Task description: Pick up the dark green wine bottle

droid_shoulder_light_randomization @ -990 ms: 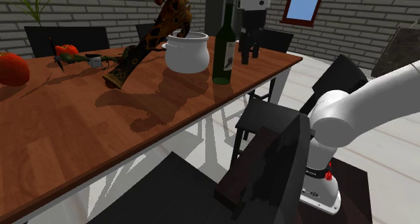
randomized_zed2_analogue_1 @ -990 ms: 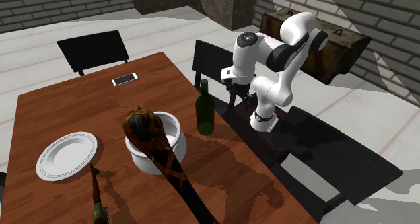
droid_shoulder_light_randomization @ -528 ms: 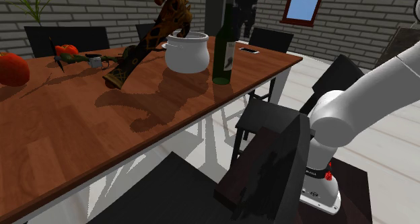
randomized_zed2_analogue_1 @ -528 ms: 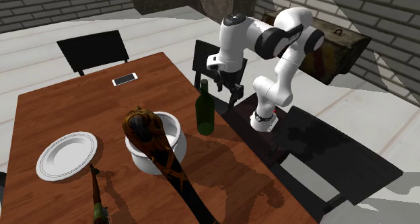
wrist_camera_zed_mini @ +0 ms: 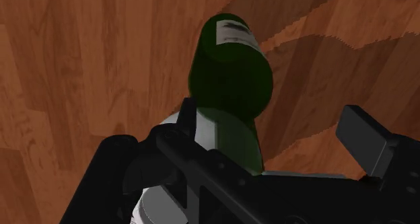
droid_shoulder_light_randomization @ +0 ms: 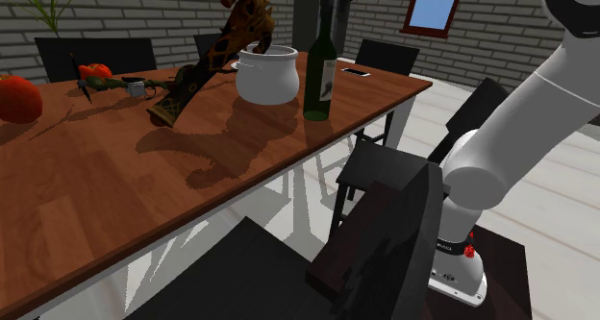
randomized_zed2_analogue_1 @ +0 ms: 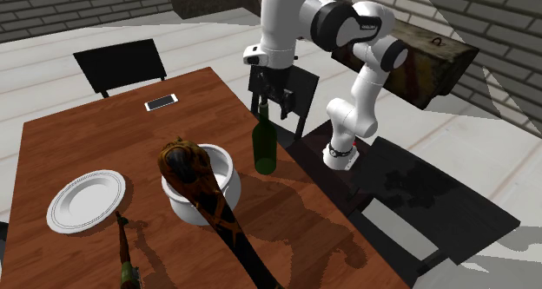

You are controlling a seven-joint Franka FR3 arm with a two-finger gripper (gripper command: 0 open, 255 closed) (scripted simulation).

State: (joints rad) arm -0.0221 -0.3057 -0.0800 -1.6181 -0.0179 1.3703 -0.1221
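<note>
At a wooden dining table (droid_shoulder_light_randomization: 115,203), a white robot arm (randomized_zed2_analogue_1: 287,18) reaches from its stand (droid_shoulder_light_randomization: 500,260) over a dark green wine bottle (droid_shoulder_light_randomization: 320,73). The bottle stands upright near the table edge on the stand's side. Nearest the shoulder camera, a dark chair (droid_shoulder_light_randomization: 385,232) sits beside the stand, drawn up to the table.

The black gripper (randomized_zed2_analogue_1: 274,105) hangs just above the bottle's top. Its fingers (wrist_camera_zed_mini: 367,138) stand apart and clasp nothing. Seen from the wrist, the bottle's green shoulder and pale label lie below the hand against the wood.

Just beside the bottle, to the shoulder view's left of it, is a white pot (droid_shoulder_light_randomization: 267,75). A brown patterned object (droid_shoulder_light_randomization: 207,63) leans across the pot on its side away from the bottle. A white plate (randomized_zed2_analogue_1: 85,200) lies beyond the pot, well apart from the bottle.

A phone (randomized_zed2_analogue_1: 161,101) lies flat towards the table end, well apart from the bottle. A small cup (droid_shoulder_light_randomization: 135,87) and a round red thing (droid_shoulder_light_randomization: 17,97) sit farther from the bottle than the pot does.

Behind the bottle rise grey brick walls with a red-framed window (droid_shoulder_light_randomization: 433,6).
</note>
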